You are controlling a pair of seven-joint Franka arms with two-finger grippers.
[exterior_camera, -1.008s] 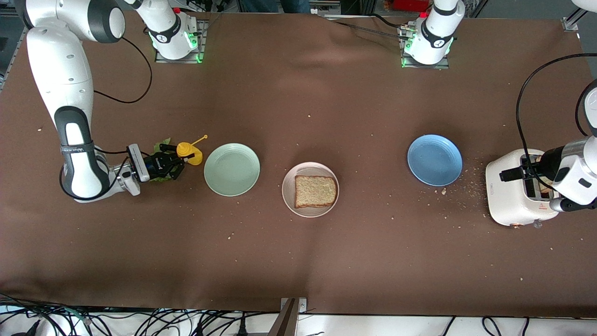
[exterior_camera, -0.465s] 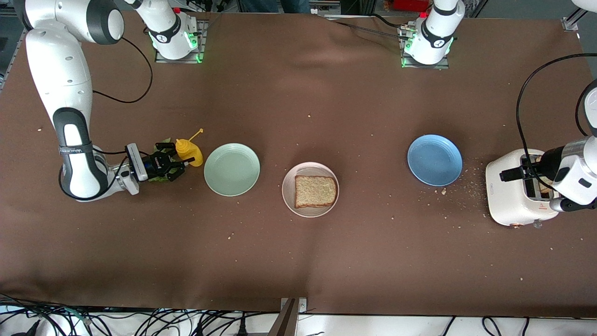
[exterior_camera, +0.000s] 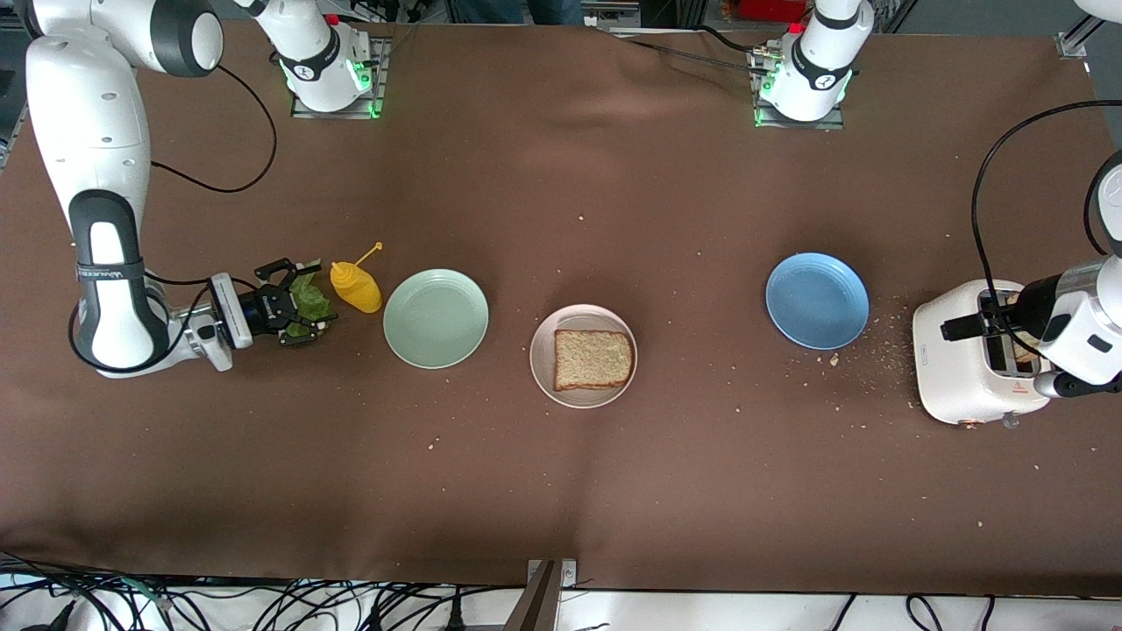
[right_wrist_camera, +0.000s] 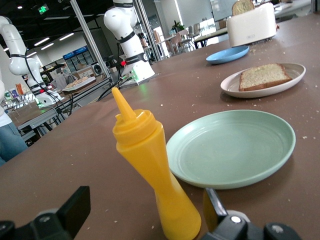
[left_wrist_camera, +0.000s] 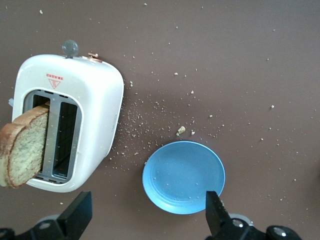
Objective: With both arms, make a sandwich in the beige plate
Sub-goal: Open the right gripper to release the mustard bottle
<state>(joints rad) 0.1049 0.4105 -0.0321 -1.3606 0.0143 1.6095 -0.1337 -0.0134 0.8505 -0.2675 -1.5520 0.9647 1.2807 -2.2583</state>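
Observation:
The beige plate (exterior_camera: 583, 386) sits mid-table with one slice of brown bread (exterior_camera: 593, 359) on it; both also show in the right wrist view, the plate (right_wrist_camera: 230, 86) and the bread (right_wrist_camera: 264, 76). A green lettuce leaf (exterior_camera: 308, 301) lies on the table at the open fingertips of my right gripper (exterior_camera: 287, 301), which is low at the right arm's end of the table. A second bread slice (left_wrist_camera: 22, 150) sticks out of the white toaster (left_wrist_camera: 95, 100). My left gripper (exterior_camera: 960, 327) is open and empty above the toaster (exterior_camera: 955, 377).
A yellow squeeze bottle (exterior_camera: 355, 287) stands upright between the lettuce and the mint-green plate (exterior_camera: 436, 317), close in front of my right gripper (right_wrist_camera: 145, 220). The blue plate (exterior_camera: 817, 301) lies beside the toaster. Crumbs are scattered around the toaster.
My right gripper has drawn back from the yellow bottle toward the right arm's end of the table, partly uncovering the lettuce. The bottle, tilted before, stands upright. The left arm has not moved.

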